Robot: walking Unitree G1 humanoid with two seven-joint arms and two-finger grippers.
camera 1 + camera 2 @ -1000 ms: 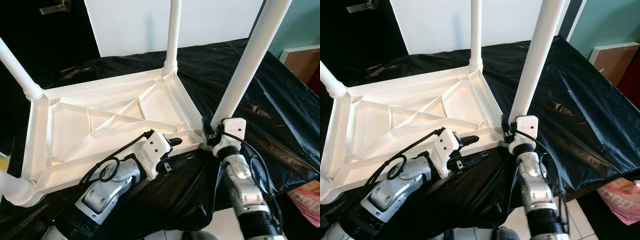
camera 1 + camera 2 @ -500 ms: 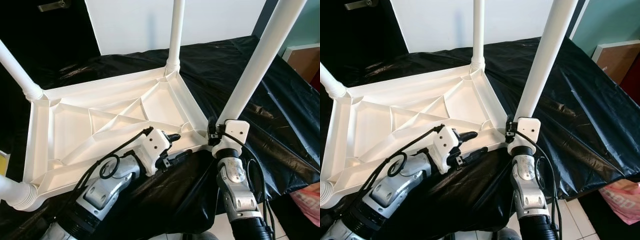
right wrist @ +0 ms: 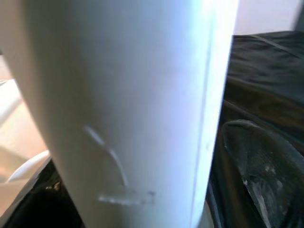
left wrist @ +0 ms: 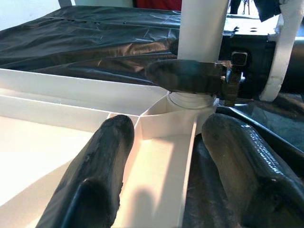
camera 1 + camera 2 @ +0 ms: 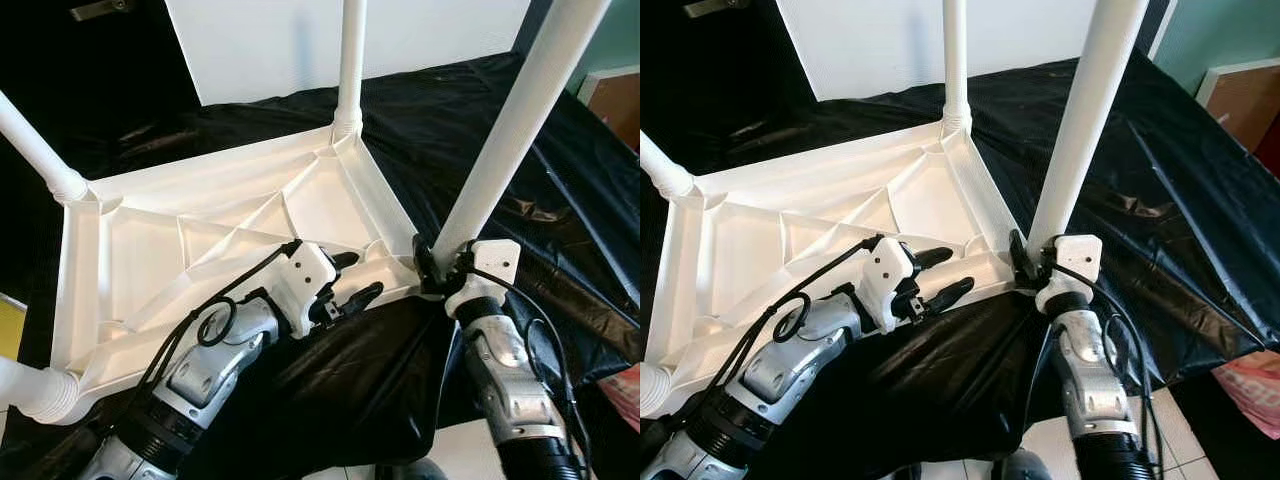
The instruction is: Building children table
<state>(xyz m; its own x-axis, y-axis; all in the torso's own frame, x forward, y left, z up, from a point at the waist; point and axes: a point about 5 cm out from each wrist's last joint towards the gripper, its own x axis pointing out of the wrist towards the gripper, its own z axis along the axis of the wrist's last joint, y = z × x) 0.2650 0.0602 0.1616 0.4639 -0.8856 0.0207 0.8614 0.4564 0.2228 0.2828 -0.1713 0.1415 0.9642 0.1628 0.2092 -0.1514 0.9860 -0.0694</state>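
The white plastic children's table (image 5: 82,262) lies upside down on a black-covered surface, with its ribbed underside facing up. Two legs stand at the far corners, one on the left (image 5: 35,150) and one further right (image 5: 350,60). Another leg (image 5: 25,385) juts from the near left corner. My right gripper (image 5: 440,265) is open around the base of the near right leg (image 5: 510,130), which looms close in the right wrist view (image 3: 123,95). My left gripper (image 5: 362,276) is open, one finger (image 4: 104,156) inside the table's front rim and one outside, just left of that leg (image 4: 202,28).
Black sheeting (image 5: 560,220) drapes over the whole surface and hangs off the near edge. A white panel (image 5: 270,40) stands behind. A brown board (image 5: 1240,100) leans at the right, and a pink bag (image 5: 1250,385) lies on the tiled floor.
My left gripper has pushed forward so its fingers straddle the table's front rim near the corner. The right gripper has opened around the leg. The view has shifted slightly.
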